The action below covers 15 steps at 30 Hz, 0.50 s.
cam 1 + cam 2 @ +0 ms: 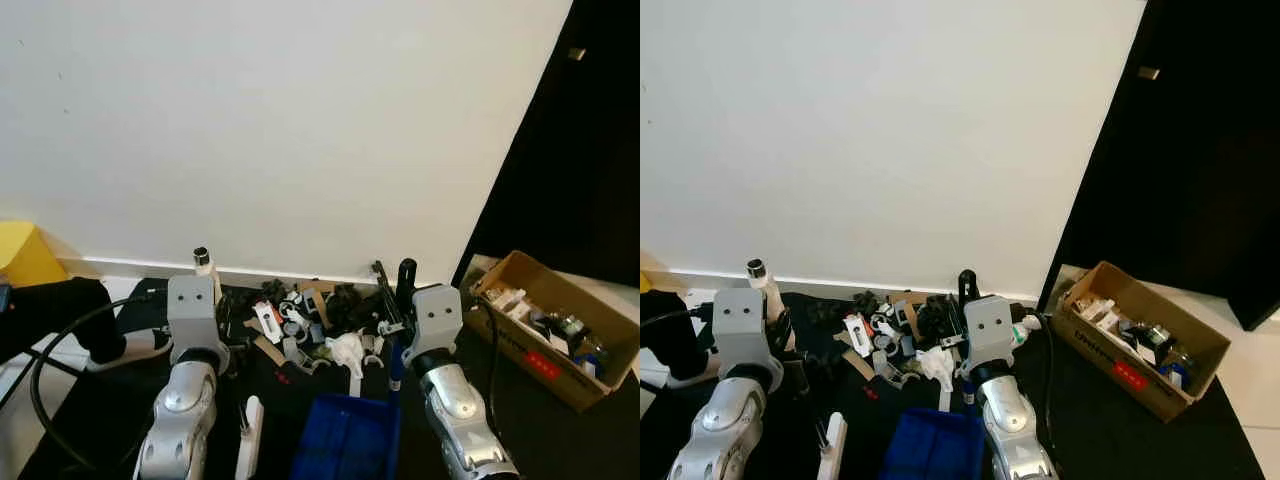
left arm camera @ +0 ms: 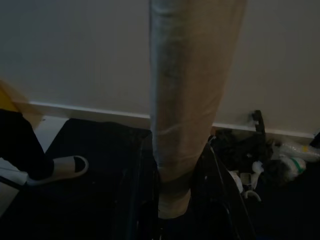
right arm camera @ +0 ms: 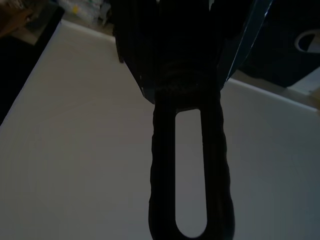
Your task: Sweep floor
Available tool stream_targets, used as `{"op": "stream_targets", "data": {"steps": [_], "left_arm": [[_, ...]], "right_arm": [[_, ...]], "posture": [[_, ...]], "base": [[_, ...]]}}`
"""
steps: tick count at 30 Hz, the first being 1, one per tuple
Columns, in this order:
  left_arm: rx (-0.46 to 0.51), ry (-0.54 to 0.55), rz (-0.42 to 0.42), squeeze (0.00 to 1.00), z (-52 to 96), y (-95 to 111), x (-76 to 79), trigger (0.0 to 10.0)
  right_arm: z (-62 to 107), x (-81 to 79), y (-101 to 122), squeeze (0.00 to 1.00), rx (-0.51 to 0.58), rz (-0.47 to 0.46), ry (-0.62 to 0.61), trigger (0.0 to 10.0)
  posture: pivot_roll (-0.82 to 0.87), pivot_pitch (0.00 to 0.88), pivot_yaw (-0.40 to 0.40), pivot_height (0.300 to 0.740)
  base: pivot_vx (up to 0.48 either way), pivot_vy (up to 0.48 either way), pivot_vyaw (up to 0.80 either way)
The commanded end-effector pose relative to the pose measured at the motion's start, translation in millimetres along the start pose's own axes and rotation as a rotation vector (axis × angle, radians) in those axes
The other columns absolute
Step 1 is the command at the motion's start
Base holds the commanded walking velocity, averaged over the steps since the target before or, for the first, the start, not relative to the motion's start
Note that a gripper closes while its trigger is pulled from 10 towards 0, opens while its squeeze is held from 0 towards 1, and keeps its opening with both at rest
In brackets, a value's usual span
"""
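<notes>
Left gripper [image 2: 172,200]: my two black fingers [image 2: 135,190] are closed around a pale round broom handle [image 2: 187,100], which runs up between them toward the white wall [image 1: 300,120].
Broom handle top: in the left eye view its white tip with a dark cap [image 1: 203,258] sticks up just behind my left wrist block.
Right gripper [image 3: 175,65]: my fingers are clamped on a black dustpan handle [image 3: 190,170] with a long slot through its grip; its rounded top [image 1: 406,270] rises just behind my right wrist.
Dustpan: a blue pan [image 1: 348,437] sits low on the floor between my two forearms.
Debris pile [image 1: 315,325]: a jumble of black, white and brown cardboard scraps, with a crumpled white piece near its front; it lies on the dark mat [image 1: 90,400] against the base of the wall, just beyond the pan and between my wrists.
Edges: the white skirting runs along the wall behind the pile; a dark door or panel [image 1: 580,160] stands at my right.
Room on the right: an open cardboard box [image 1: 560,325] of small items sits near my right arm.
Room on the left: a black cable [image 1: 45,370] loops over the mat, a person's dark trouser leg and white shoe [image 1: 125,345] stand beside it, and a yellow object [image 1: 25,250] is at the wall.
Arm pose: both silver forearms reach forward and up, the wrists level and well apart.
</notes>
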<state>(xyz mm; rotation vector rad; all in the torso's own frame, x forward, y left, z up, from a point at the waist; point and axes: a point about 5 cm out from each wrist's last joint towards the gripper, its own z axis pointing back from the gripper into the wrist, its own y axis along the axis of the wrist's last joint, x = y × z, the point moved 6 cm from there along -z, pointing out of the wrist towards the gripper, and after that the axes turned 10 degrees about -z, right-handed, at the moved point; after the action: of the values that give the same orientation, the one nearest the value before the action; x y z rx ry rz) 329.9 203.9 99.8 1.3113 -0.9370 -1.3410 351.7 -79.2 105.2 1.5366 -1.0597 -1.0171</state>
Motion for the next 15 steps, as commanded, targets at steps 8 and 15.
{"op": "stream_targets", "data": {"steps": [8,15], "left_arm": [[0.005,0.037,-0.024,0.00,-2.6,3.5,-8.0,10.0],[-0.001,0.030,-0.009,0.00,-2.1,1.4,-7.5,10.0]], "right_arm": [[-0.4,3.1,5.7,0.00,0.021,0.006,-0.004,10.0],[-0.3,2.3,5.9,0.00,0.021,0.006,0.001,10.0]], "posture": [[0.07,0.093,0.033,0.740],[0.07,0.092,0.033,0.740]], "base": [[0.000,0.000,0.00],[0.000,0.000,0.00]]}}
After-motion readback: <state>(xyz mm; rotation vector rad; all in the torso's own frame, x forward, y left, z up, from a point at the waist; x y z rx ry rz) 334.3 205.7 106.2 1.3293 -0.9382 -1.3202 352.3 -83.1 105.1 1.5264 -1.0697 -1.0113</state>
